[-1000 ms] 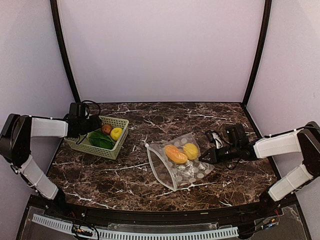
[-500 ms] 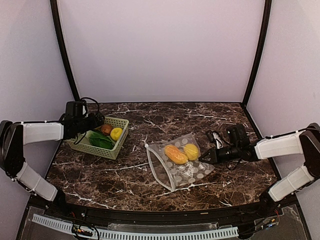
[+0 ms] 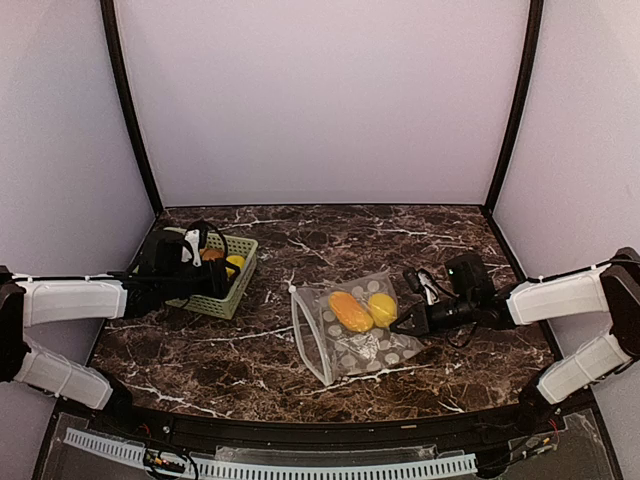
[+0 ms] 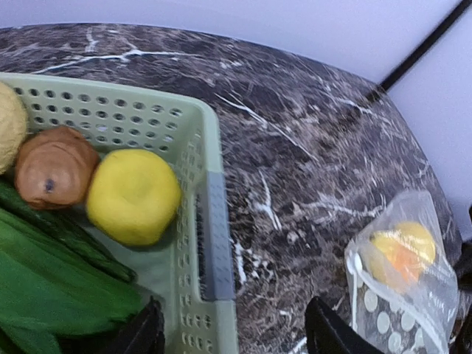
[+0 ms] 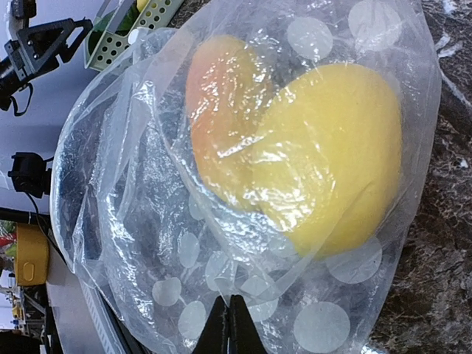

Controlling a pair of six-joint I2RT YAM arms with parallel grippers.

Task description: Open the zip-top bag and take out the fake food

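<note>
Right gripper clenched on bag right edge; needs firm pinch. Left gripper jaws apart, empty, well left of bag; should enter mouth, take orange piece.

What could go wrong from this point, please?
1. The right gripper is shut on only thin film of the clear dotted zip-top plastic bag; it may slip or tear.
2. The open left gripper is passing above the wall of the pale green slotted plastic basket; dipping too low could drag it.
</note>
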